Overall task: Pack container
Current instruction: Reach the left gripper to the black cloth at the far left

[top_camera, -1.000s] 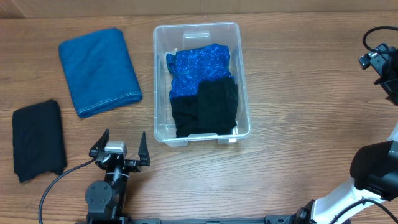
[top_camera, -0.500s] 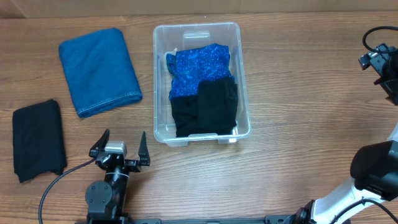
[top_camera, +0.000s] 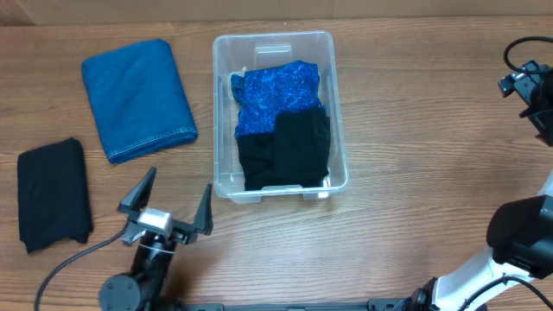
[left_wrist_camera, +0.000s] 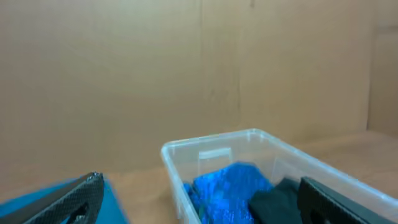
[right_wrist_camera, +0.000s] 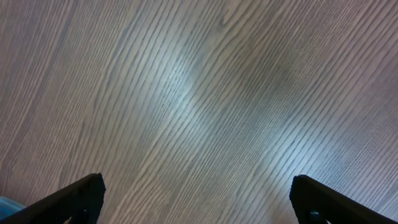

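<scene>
Both arms hang free, fingers spread, nothing gripped.
My left gripper (top_camera: 171,200) is raised in front of its base, roughly level and pointing away from me, its two fingers (top_camera: 138,188) splayed wide. My right arm (top_camera: 518,231) reaches up the far right side. The right gripper (right_wrist_camera: 199,202) faces downward, with both fingertips at the bottom corners of its wrist view, wide apart.

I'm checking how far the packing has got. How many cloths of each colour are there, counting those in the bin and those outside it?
Blue cloths: 2 (loose blue cloth on the table; packed blue cloth in the container)
Black cloths: 2 (loose black cloth on the table; packed black cloth in the container)
Total: 4
</scene>
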### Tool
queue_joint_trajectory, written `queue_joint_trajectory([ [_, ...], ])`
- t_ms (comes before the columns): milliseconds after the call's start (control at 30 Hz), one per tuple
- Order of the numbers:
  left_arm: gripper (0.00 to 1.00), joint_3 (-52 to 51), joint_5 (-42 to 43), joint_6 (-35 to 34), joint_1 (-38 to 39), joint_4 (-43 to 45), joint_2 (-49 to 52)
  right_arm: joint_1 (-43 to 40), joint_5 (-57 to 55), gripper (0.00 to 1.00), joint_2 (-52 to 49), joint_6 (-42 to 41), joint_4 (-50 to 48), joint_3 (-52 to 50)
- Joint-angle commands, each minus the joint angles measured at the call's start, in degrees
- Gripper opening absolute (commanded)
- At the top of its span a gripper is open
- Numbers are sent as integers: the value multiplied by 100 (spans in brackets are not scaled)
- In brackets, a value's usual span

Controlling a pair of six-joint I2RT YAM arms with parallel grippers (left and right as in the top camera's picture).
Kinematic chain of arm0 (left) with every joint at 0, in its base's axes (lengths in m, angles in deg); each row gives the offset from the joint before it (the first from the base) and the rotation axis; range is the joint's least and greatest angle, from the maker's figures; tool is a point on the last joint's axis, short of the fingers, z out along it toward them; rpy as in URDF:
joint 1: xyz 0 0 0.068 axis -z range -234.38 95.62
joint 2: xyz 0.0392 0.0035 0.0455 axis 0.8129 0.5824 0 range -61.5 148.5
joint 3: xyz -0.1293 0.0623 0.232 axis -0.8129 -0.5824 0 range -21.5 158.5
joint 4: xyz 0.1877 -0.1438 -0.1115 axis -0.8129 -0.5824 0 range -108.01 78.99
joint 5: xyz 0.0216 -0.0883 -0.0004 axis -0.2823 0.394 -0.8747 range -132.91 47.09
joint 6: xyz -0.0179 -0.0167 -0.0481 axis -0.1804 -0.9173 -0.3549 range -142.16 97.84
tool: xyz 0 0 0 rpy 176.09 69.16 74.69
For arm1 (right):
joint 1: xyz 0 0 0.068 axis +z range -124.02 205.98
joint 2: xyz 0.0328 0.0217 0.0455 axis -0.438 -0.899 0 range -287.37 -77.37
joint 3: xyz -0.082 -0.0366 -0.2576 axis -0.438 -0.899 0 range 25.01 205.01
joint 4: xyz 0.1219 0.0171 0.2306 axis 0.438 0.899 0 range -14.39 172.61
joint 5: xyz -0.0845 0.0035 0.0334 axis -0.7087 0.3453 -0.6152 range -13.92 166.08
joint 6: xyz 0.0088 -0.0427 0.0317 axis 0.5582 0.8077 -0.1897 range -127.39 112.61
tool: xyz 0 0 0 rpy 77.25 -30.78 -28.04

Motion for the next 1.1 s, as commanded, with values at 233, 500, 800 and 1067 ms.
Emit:
queue_joint_trajectory([
  [233, 100, 4166, -575, 1043, 11, -2916, 4028, -9, -15, 100, 37, -28, -15, -20],
  [500, 100, 6146, -3580, -743, -101, -5727, 6151, -9, -15, 100, 37, -28, -15, -20],
  [800, 100, 6277, -4188, -684, -155, -6170, 7945, -9, -15, 100, 37, -28, -15, -20],
  [1067, 100, 6275, -6570, -1768, -186, -6304, 9283, -9, -15, 100, 37, -28, -15, -17],
])
